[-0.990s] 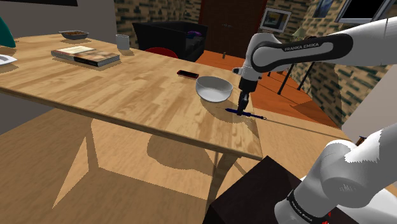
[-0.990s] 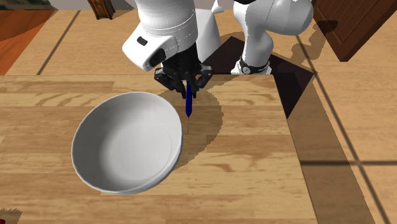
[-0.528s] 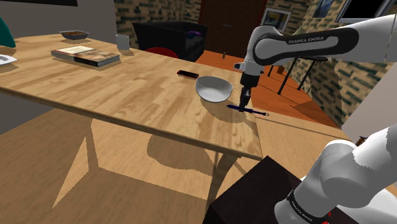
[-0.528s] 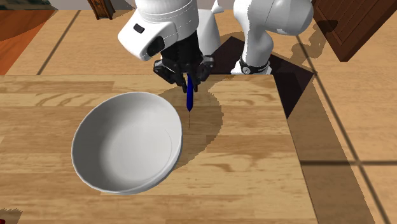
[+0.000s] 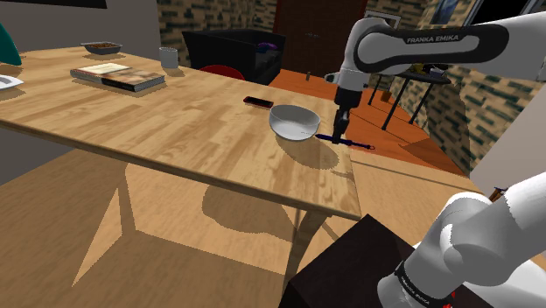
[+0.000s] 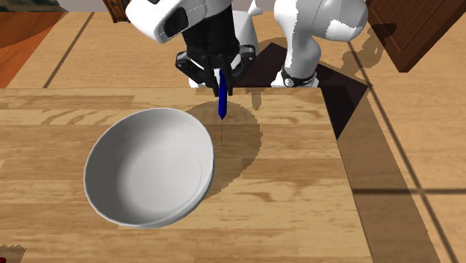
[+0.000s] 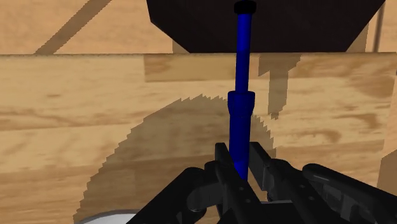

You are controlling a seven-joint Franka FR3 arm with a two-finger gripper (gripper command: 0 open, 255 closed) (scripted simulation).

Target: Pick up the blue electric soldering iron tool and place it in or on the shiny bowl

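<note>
A slim blue soldering iron (image 5: pixel 354 143) hangs just above the wooden table (image 5: pixel 175 122), with my black gripper (image 5: pixel 340 131) shut on it near its middle. In the second exterior view the gripper (image 6: pixel 219 75) clasps the blue iron (image 6: pixel 222 101), whose thin tip points at the table (image 6: pixel 299 194). The grey-white bowl (image 5: pixel 294 122) sits beside it, toward the shoulder view's left, and is empty (image 6: pixel 149 168). In the wrist view the gripper (image 7: pixel 240 159) grips the iron's shaft (image 7: pixel 240 95), which runs away from it to a black end cap.
The table's corner and edge lie close to the gripper, with the dark stand (image 5: pixel 350 271) below. A small dark flat object (image 5: pixel 257 102) lies behind the bowl. Books (image 5: pixel 118 77), a mug (image 5: pixel 168 58) and a dish (image 5: pixel 101 47) stand far off at the shoulder view's left.
The gripper has risen with the soldering iron, lifting it off the table, and shifted slightly toward the table's far edge. The bowl has not moved.
</note>
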